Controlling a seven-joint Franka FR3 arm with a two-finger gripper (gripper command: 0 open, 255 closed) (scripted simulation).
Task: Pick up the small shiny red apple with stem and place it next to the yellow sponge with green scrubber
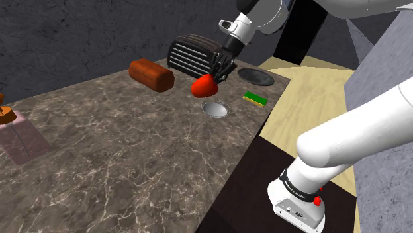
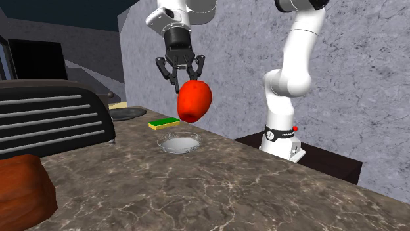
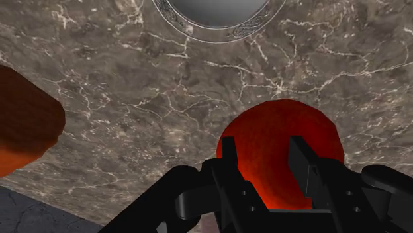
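the gripper [image 2: 182,77], clasping the red apple [image 2: 194,100], hangs in open air above the marble counter [image 1: 132,165] — the black ribbed toaster [image 1: 192,54] stands close behind it, and the brown loaf [image 1: 151,73] lies off to the shoulder view's left. toward the yellow-green sponge [image 1: 255,98] the stone lies open, with only a shallow silver dish [image 1: 216,108] near the sponge and a flat dark disc [image 1: 256,77] just beyond it.

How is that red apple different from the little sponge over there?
The apple is red and rounded; the sponge is yellow and green, flat and rectangular. The apple hangs in the air, clasped by the gripper; the sponge lies on the counter. Both are near the round silver dish.
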